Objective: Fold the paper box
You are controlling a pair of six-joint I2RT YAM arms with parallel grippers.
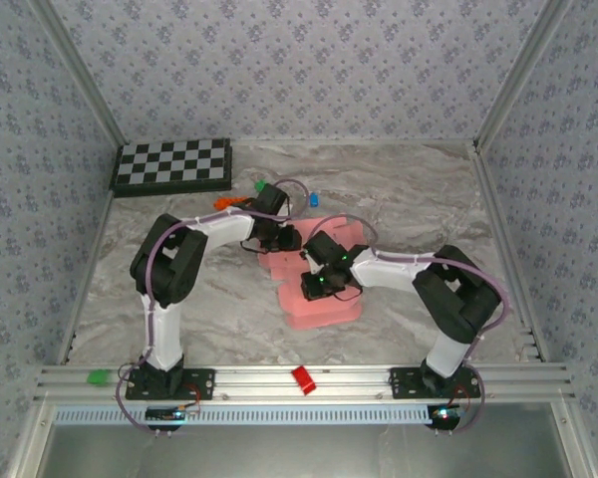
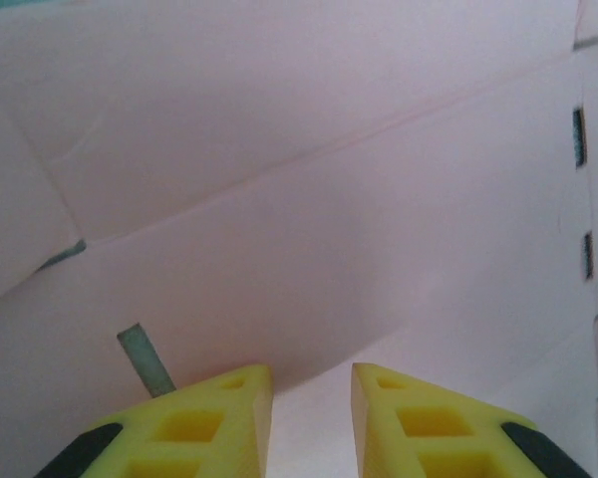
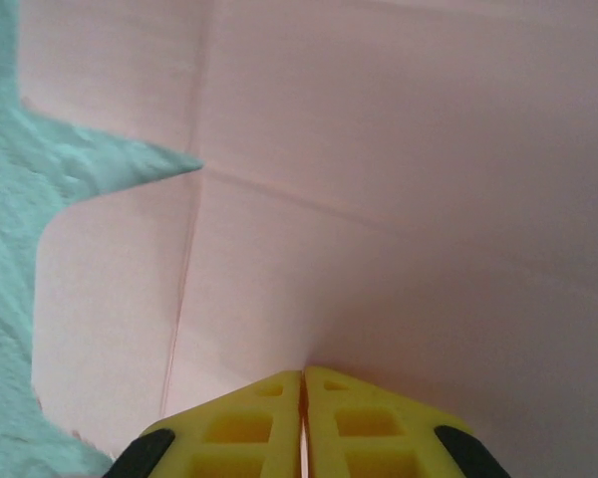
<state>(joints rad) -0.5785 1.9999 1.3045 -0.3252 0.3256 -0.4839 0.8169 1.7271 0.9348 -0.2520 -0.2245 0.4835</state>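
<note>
The paper box (image 1: 324, 311) is a salmon-pink card sheet lying partly folded in the middle of the marbled table. My right gripper (image 1: 316, 287) points down onto its near part. In the right wrist view the yellow fingers (image 3: 249, 423) are pressed together at the right gripper (image 3: 302, 372), with a thin pink edge in the seam, and creased card (image 3: 399, 199) rises ahead. My left gripper (image 1: 271, 242) sits at the sheet's far-left end. In the left wrist view the left gripper (image 2: 312, 370) has a clear gap between its jaws, against a creased panel (image 2: 329, 199).
A checkerboard (image 1: 172, 165) lies at the back left. Small orange (image 1: 224, 202), green (image 1: 260, 185) and blue (image 1: 314, 199) bits lie behind the arms. A red block (image 1: 303, 378) and a green bit (image 1: 100, 377) sit on the front rail. Patterned walls enclose the table.
</note>
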